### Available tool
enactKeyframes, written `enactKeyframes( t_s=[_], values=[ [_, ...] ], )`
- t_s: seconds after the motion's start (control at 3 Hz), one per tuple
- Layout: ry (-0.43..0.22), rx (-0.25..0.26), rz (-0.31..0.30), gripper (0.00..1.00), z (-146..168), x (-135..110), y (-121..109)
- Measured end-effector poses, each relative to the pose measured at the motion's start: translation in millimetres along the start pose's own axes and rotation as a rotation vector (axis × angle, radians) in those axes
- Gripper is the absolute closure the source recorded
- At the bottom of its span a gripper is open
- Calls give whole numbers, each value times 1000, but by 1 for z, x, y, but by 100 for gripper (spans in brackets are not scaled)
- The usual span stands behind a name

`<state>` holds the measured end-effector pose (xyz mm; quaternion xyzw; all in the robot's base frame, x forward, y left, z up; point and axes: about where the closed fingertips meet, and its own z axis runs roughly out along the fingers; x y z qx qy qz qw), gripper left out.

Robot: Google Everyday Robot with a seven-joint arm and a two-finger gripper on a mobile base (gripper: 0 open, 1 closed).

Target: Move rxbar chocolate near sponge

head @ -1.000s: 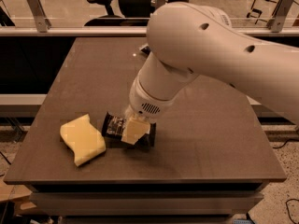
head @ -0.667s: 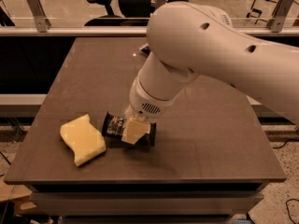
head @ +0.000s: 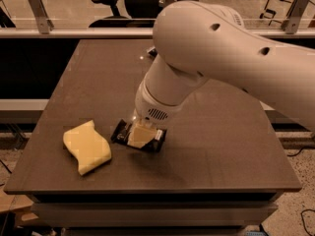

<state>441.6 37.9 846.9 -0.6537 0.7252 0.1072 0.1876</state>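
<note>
The rxbar chocolate [head: 120, 131], a small flat black wrapper, lies on the dark table [head: 216, 151] near its front left. My gripper [head: 141, 135] is down on the middle of the bar and covers it, so only the bar's two ends show. The sponge [head: 87, 147], a pale yellow wavy foam block, lies on the table just left of the bar, a small gap apart. My large white arm [head: 221, 53] reaches in from the right and hides the back right of the table.
A small object [head: 151, 51] at the table's far side peeks out from behind my arm. A rail with glass [head: 74, 32] runs behind the table, with an office chair [head: 106, 0] beyond. The table's front edge is close to the sponge.
</note>
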Motion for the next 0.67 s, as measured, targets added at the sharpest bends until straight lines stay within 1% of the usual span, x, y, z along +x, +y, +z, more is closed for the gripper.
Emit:
enactKeyframes(
  t_s=[0.33,0.67],
  values=[
    [0,1,-2,0,-1,-1,1],
    [0,1,-3,0,-1,-1,1]
  ],
)
